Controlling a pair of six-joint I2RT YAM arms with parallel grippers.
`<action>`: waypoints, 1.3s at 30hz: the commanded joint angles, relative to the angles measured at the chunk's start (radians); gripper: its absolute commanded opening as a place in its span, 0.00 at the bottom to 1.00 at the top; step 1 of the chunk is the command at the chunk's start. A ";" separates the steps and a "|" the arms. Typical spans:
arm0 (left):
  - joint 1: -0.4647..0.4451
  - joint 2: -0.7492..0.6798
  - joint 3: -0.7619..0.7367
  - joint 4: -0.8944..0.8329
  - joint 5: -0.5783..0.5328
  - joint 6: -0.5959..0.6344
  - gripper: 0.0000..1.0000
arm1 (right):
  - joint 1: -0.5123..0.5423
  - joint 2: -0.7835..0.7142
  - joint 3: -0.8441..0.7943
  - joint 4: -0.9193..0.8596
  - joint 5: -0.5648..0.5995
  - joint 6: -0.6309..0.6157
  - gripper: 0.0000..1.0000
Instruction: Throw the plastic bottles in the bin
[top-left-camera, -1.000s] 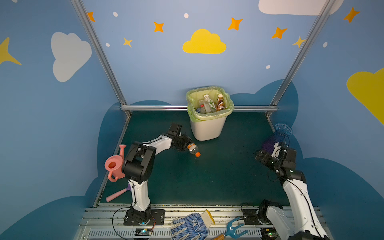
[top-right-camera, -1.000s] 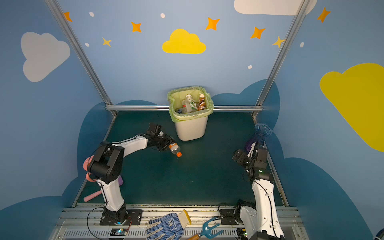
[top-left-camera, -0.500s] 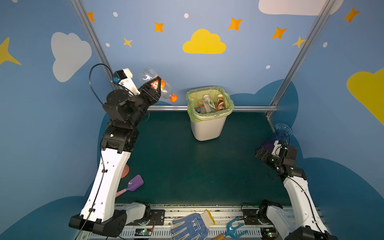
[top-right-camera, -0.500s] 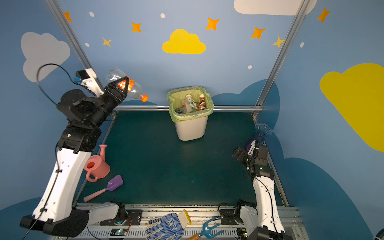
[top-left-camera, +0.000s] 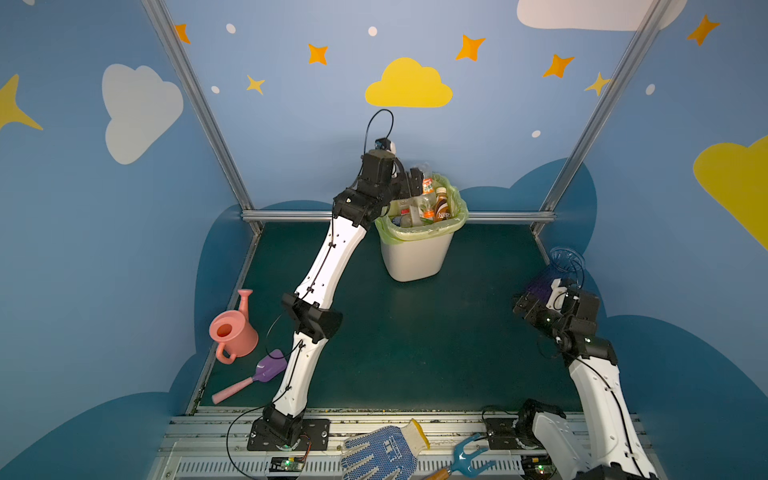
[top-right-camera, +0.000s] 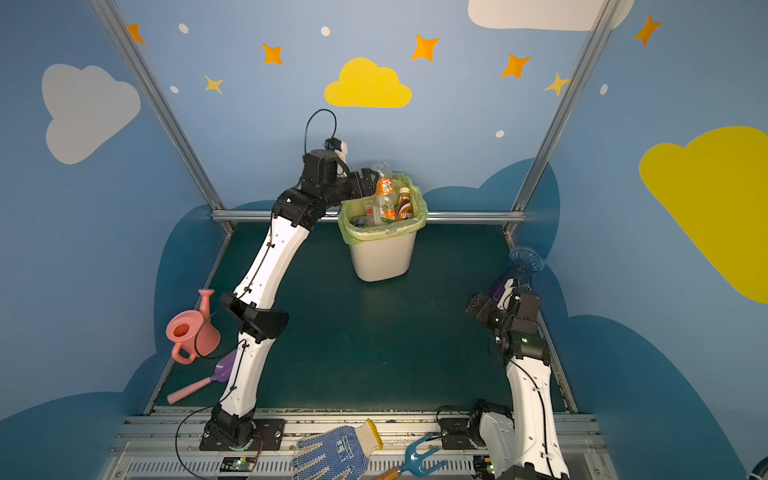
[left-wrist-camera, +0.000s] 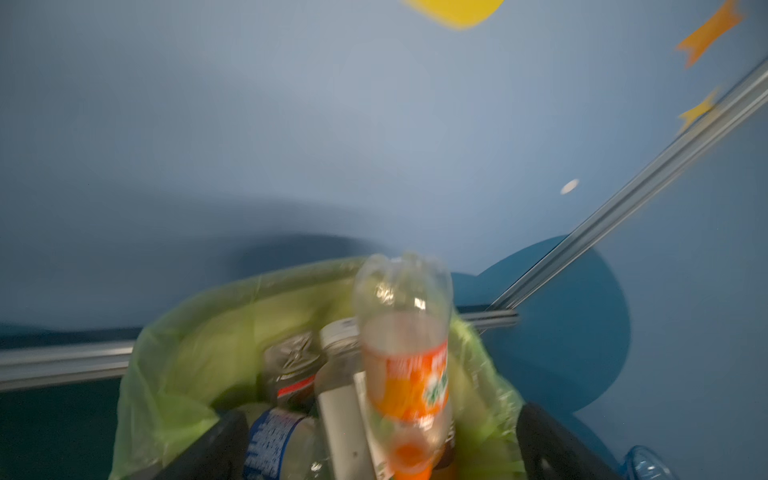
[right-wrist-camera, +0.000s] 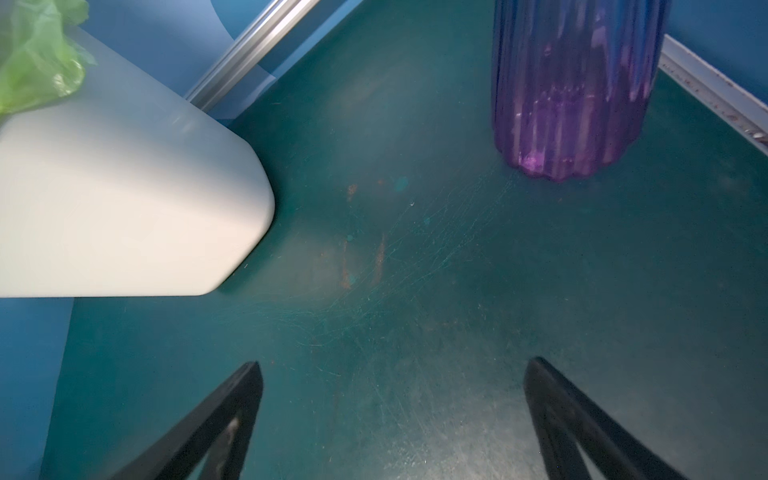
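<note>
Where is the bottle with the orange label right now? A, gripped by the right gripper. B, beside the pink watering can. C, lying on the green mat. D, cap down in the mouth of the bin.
D: the orange-labelled bottle points cap-down into the bin, between the spread fingers of the left gripper, neither touching it.

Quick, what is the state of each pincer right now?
Left pincer: open, holds nothing; the orange-label bottle is loose over the bin.
Right pincer: open, empty.
</note>
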 joint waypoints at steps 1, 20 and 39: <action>0.000 -0.342 -0.239 0.232 -0.088 0.025 1.00 | -0.009 -0.028 0.011 -0.029 -0.014 -0.013 0.98; 0.004 -0.608 -0.696 0.328 -0.141 0.108 1.00 | -0.009 -0.015 -0.177 0.316 0.065 -0.089 0.98; 0.242 -1.124 -2.072 0.769 -0.495 0.088 1.00 | 0.286 0.434 -0.361 1.159 0.289 -0.484 0.98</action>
